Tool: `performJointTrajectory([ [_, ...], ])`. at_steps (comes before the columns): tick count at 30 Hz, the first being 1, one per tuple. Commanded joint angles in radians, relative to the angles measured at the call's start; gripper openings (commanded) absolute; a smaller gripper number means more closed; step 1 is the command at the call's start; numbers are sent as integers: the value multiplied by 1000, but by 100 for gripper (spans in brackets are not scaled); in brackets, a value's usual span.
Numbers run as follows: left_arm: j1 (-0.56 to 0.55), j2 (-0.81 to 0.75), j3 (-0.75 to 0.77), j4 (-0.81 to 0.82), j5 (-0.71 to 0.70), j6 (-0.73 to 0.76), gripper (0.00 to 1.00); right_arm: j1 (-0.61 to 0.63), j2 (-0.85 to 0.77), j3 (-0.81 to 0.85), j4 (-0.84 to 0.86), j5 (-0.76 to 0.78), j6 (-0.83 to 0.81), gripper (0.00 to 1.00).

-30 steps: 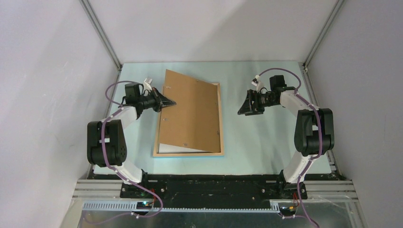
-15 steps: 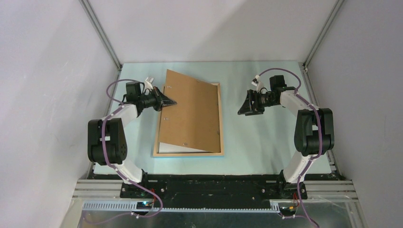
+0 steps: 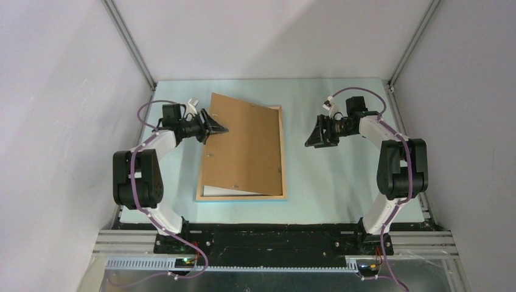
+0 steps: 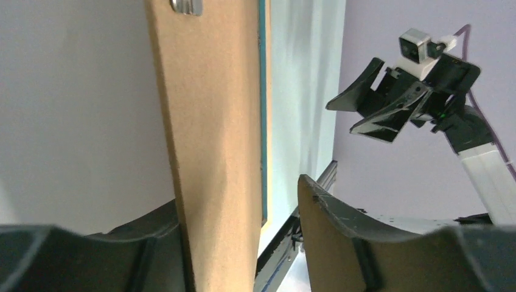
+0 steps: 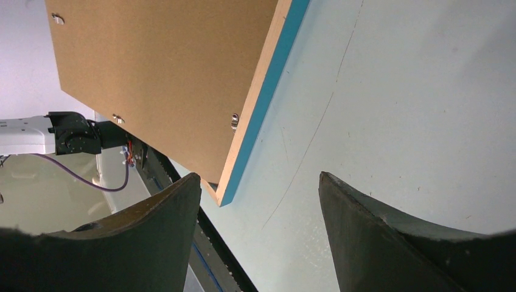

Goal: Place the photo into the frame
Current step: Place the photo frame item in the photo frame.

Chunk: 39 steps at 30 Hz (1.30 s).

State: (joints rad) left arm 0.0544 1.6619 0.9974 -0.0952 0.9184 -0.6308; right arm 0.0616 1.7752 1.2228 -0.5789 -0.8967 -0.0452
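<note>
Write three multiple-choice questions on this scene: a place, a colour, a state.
1. The brown backing board lies: A) askew on the frame B) under it C) against the wall
2. The frame's outer edge is: A) red B) blue C) black
3. The right pincer is: A) shut on the board B) shut, empty C) open, empty
Key: 1 A, seen skewed from above; 2 B, a blue strip in the right wrist view; 3 C, its jaws stand apart around nothing.
</note>
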Motion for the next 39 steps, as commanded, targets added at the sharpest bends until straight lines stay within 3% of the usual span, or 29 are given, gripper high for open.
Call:
performJointTrajectory([
  [1, -13, -10, 47, -31, -7, 41, 60, -4, 2, -3, -2, -4, -18, 75],
  [6, -13, 5, 82, -92, -38, 79, 85, -5, 2, -3, -4, -5, -19, 75],
  [12, -13, 28, 116, -176, -119, 139, 99, -8, 2, -3, -7, -7, -18, 75],
  [21, -16, 40, 156, -300, -255, 213, 100, -10, 7, -3, -4, -8, -19, 75],
  [39, -81, 39, 208, -398, -328, 298, 100, -11, 12, -2, -2, -10, -17, 75],
])
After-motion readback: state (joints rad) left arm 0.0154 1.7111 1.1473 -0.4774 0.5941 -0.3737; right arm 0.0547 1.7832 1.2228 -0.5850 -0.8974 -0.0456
